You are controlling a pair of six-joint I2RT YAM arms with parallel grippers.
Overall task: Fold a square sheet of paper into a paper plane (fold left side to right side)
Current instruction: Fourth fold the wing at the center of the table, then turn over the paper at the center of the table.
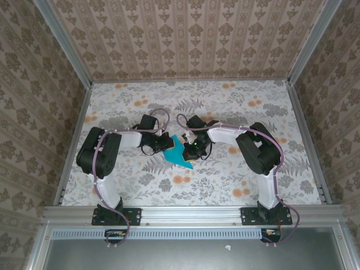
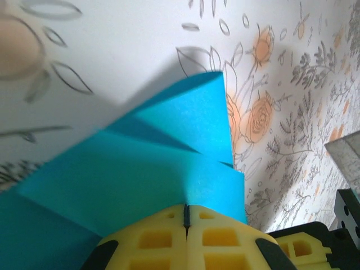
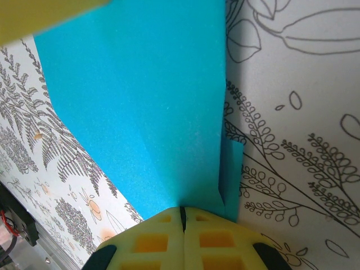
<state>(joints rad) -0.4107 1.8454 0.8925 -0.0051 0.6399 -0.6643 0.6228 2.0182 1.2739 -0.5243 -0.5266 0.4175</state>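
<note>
The square sheet of paper (image 1: 179, 154) is bright cyan-blue and lies mid-table, folded into overlapping flaps with a pointed end toward the near right. My left gripper (image 1: 164, 145) is at its left edge and my right gripper (image 1: 193, 148) at its right edge. In the left wrist view the yellow fingers (image 2: 225, 236) are shut, and the left gripper's (image 2: 186, 207) tips rest against the layered paper (image 2: 169, 140). In the right wrist view the right gripper (image 3: 181, 209) is shut too, its tips against the paper (image 3: 140, 101) beside a folded edge.
The floral tablecloth (image 1: 225, 107) covers the table. Aluminium rails (image 1: 304, 135) and patterned walls (image 1: 191, 39) enclose it on three sides. A blurred yellow finger (image 3: 45, 17) crosses the right wrist view's top left corner. Part of the other gripper (image 2: 306, 242) sits at the left wrist view's lower right.
</note>
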